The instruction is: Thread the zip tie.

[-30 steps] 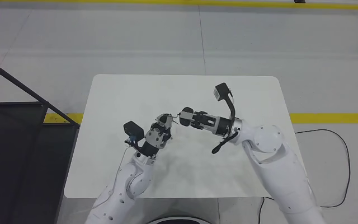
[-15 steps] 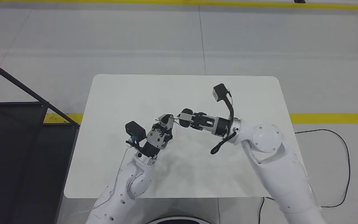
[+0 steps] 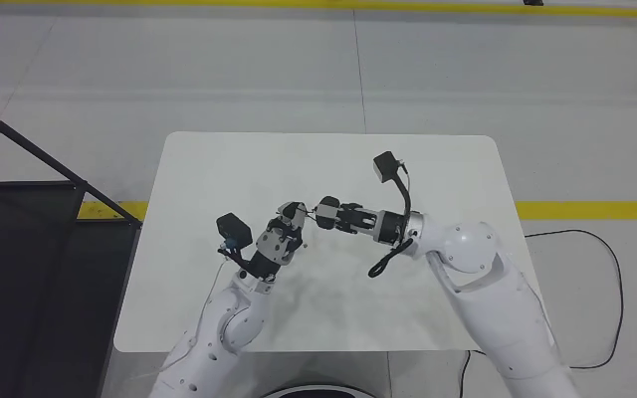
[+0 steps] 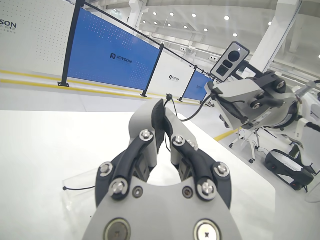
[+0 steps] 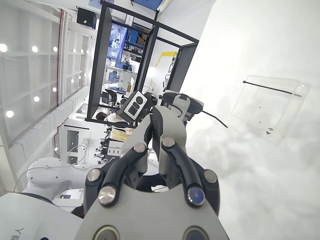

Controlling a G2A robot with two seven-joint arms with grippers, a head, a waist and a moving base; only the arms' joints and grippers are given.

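**Two grippers tip to tip, one zip tie held, one lying apart**

Two grippers are seen tip to tip above the middle of the one white table (image 3: 438, 169). The left gripper (image 4: 163, 112) is closed tight on a black zip tie (image 4: 169, 97). The strap is pinched between its ribbed pads, and the small square head is carried just above the fingertips. In the right wrist view the pointed tail is seen sticking out free past this gripper. From the head end a dark strand is bent across toward the right gripper (image 5: 157, 112), whose two fingers are drawn together with almost no gap. Whether the strap is caught between them cannot be told. Two zip ties are counted in all. The second zip tie (image 5: 270, 88) is laid flat and straight on one clear plastic sheet (image 5: 265, 111). The sheet is rested on the table, well apart from both grippers and touched by neither.
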